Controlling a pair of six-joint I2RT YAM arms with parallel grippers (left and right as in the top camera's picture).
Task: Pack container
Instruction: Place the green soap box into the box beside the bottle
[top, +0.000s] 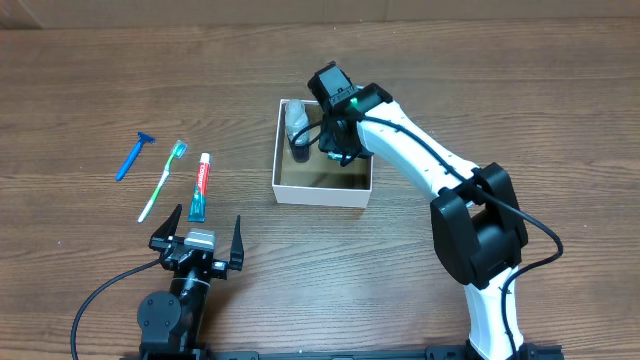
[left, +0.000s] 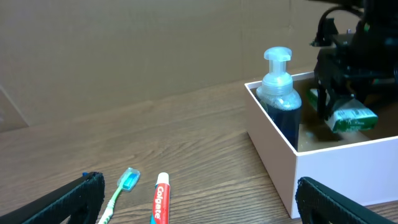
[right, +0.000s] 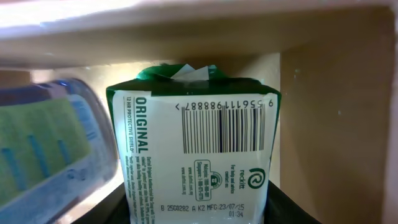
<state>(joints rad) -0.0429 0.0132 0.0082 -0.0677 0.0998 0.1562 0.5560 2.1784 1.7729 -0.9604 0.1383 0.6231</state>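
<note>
The container is a square white-walled box with a brown floor; it also shows in the left wrist view. A foam pump bottle stands in its left part, also seen in the left wrist view. My right gripper reaches into the container and is shut on a green-and-white soap carton, held inside near the walls, visible in the left wrist view. My left gripper is open and empty near the front edge. A toothpaste tube, a green toothbrush and a blue razor lie left on the table.
The wooden table stretches around the container. The toothpaste and toothbrush head lie just ahead of my left fingers. A cardboard wall stands behind the table.
</note>
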